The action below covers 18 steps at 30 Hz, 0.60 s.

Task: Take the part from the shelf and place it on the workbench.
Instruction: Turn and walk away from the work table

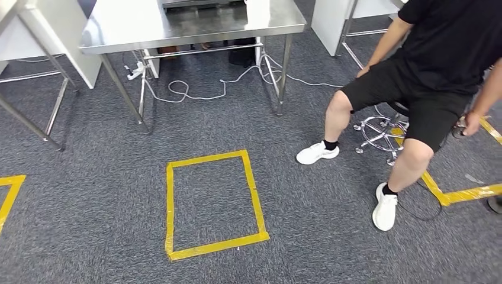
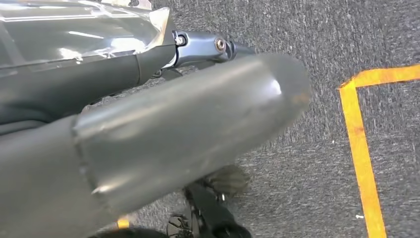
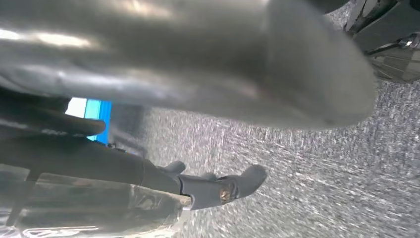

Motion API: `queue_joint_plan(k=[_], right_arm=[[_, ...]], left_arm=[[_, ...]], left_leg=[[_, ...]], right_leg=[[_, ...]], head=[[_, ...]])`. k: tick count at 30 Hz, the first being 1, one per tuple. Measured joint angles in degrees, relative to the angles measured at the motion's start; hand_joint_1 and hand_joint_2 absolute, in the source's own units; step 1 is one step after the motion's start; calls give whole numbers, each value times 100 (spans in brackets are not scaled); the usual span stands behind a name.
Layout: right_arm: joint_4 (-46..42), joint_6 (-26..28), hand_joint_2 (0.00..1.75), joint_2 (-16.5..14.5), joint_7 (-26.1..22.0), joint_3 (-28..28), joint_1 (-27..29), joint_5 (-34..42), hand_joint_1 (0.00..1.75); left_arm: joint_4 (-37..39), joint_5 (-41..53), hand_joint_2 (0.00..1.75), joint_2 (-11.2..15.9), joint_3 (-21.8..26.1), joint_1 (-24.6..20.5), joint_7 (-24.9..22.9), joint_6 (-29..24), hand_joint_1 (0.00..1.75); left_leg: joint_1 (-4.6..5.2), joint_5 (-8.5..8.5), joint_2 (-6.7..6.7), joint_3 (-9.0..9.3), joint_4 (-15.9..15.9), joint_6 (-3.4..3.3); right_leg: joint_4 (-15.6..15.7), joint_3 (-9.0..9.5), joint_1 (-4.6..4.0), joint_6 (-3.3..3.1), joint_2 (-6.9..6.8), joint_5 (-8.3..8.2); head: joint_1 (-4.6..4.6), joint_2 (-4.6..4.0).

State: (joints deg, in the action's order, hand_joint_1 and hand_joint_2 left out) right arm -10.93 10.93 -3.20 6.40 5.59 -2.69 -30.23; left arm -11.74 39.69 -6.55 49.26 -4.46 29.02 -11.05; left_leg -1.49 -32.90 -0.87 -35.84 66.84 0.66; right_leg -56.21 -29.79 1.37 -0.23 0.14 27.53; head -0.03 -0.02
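Here left hand (image 2: 163,129) and right hand (image 3: 188,64) hang empty.

Left hand (image 2: 163,129) above grey carpet (image 2: 307,188); yellow tape (image 2: 360,148) beside.

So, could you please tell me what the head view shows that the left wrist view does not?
Head view alone: a steel table, a seated person on a stool, white cables on the floor and a whole rectangle of yellow tape. Left wrist view alone: the left robot hand up close, its thick grey thumb across the picture and something shiny and crinkled beside it. Both show grey carpet marked with yellow tape.
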Motion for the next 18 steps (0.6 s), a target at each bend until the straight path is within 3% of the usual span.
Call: queue_joint_plan(k=[1, 2, 3, 5, 7, 9, 11, 13, 15, 17, 18], right_arm=[[1, -5, 0, -3, 0, 0, 3, 0, 0], [1, -12, 0, -4, 0, 0, 9, 0, 0], [2, -20, 0, -4, 0, 0, 14, 0, 0], [2, -31, 0, -3, 0, 0, 17, 0, 0], [3, -39, 0, -18, 0, 0, 4, 2, 0], [3, -44, 0, -35, 1, 1, -11, 10, 0], [6, -44, 0, -41, 4, 1, -12, 25, 0], [10, -39, 0, -41, 13, 1, -15, 35, 0], [12, -33, 0, -39, 31, 1, -28, 38, 0], [13, -30, 0, -41, 56, 1, -26, 38, 0], [13, -29, 0, -41, 70, 1, -18, 37, 0]], left_arm=[[0, 0, 0, 0, 0, 10, -3, -2, 0], [0, 0, 0, 0, -1, 18, -7, -3, 0], [0, 0, 0, 0, -1, 25, -9, -3, 0], [0, 0, 0, 0, -2, 31, -10, -4, 0], [1, 4, 0, 11, -3, 33, -10, -4, 0], [3, 16, 0, 23, -9, 38, -12, -2, 0], [3, 42, 0, 24, -16, 36, -15, 0, 0], [3, 69, 0, 23, -24, 30, -20, 2, 0], [3, 84, 0, 22, -27, 43, -32, 1, 0], [4, 92, 0, 23, -26, 57, -48, -3, 0], [4, 95, 0, 22, -27, 56, -52, -8, 0]], left_leg=[[1, -177, 51, -158, 393, -3], [1, -251, 71, -256, 649, -14], [2, -212, 81, -258, 696, -34], [8, 154, 176, 68, 100, -110], [10, 437, 499, 464, -677, -221], [31, 470, 679, 587, -946, -284], [41, 518, 534, 597, -1017, -297], [25, 583, 348, 621, -1124, -324], [36, 609, 147, 618, -1171, -342], [56, 610, -56, 597, -1165, -345], [60, 609, -145, 590, -1162, -342]], right_leg=[[-3, -21, -20, -18, 62, -14], [-5, -34, -40, -31, 129, -24], [-6, -38, -57, -36, 199, -30], [-7, -24, -86, -32, 353, -39], [-13, -30, -102, -6, 492, -53], [-19, -88, -77, 53, 621, -87], [-24, -167, -61, 124, 722, -126], [-256, -341, -86, 136, 522, -16], [-916, -688, -80, 104, 202, 298], [-1545, -971, -45, 134, 80, 536], [-1601, -967, -29, 180, 49, 537]], head=[[-1, 0], [-1, 0], [1, 0], [0, 0], [17, 0], [26, 0], [19, 0], [43, 0], [84, 0], [106, 0], [106, 0]])
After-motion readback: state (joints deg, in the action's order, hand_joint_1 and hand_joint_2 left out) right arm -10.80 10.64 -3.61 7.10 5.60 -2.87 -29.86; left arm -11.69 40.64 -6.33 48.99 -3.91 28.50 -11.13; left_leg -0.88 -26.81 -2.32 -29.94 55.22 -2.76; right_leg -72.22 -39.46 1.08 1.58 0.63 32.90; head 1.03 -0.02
